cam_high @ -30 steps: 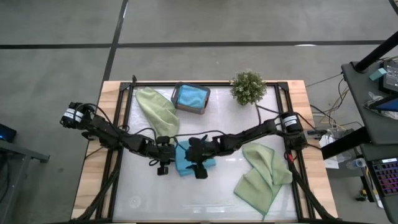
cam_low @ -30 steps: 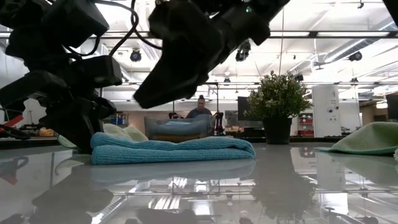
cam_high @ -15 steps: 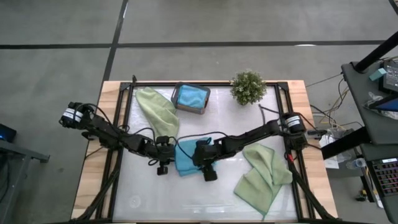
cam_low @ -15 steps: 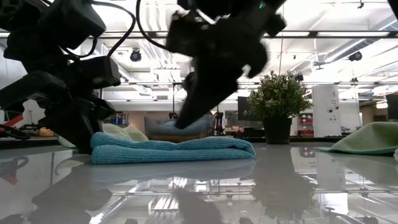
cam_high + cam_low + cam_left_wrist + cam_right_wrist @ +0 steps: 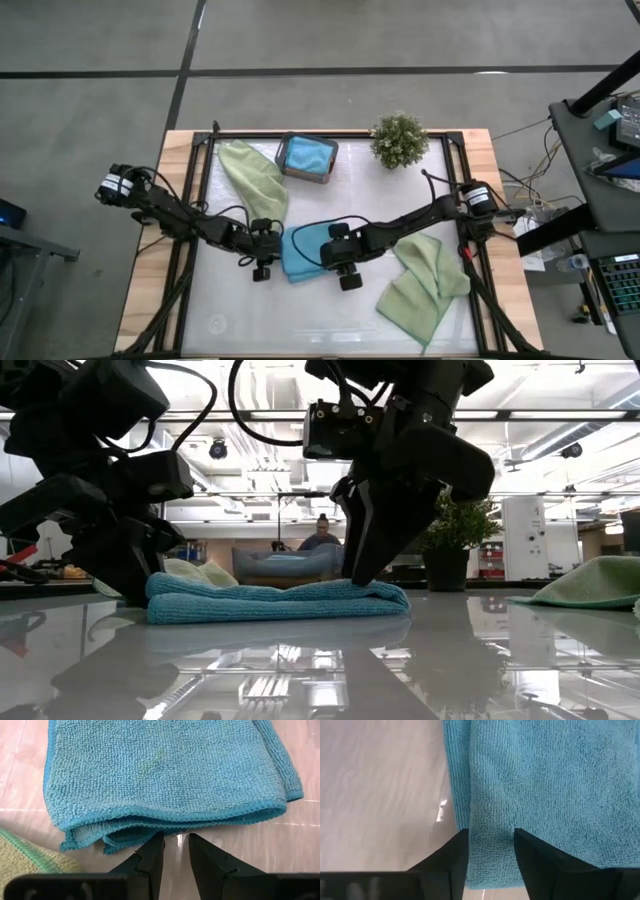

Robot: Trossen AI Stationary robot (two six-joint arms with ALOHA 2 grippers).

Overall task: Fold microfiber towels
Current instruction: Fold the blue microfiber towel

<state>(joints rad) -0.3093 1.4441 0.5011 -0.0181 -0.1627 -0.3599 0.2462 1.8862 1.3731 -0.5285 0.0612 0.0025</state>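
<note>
A teal-blue towel (image 5: 298,254), folded into several layers, lies flat at the table's middle. My left gripper (image 5: 175,840) stands open at its left edge, with bare table between the fingertips. My right gripper (image 5: 490,837) points steeply down at the towel's right end (image 5: 375,595), open, with cloth showing between its fingers. One sage green towel (image 5: 252,175) lies crumpled at the far left and another (image 5: 420,280) at the near right. A further teal-blue towel lies in the dark tray (image 5: 307,158). My left gripper's fingertips (image 5: 152,845) stand on the table right at the folded towel's left edge (image 5: 125,837); whether they touch it I cannot tell. My right gripper's two fingertips (image 5: 461,845) come down from above onto the top layer (image 5: 490,827) near the towel's right end, with cloth between them. The towel lies flat on the table.
A small potted plant (image 5: 399,140) stands at the far right beside the tray. A black frame (image 5: 200,200) runs round the white work surface. Bare surface shows along the near edge (image 5: 300,320).
My right gripper has moved across the teal-blue towel toward the table's right edge and tipped from a shallow slant to pointing steeply down. Its fingertips have come down on the towel's right end. The towel and my left gripper have stayed put.
</note>
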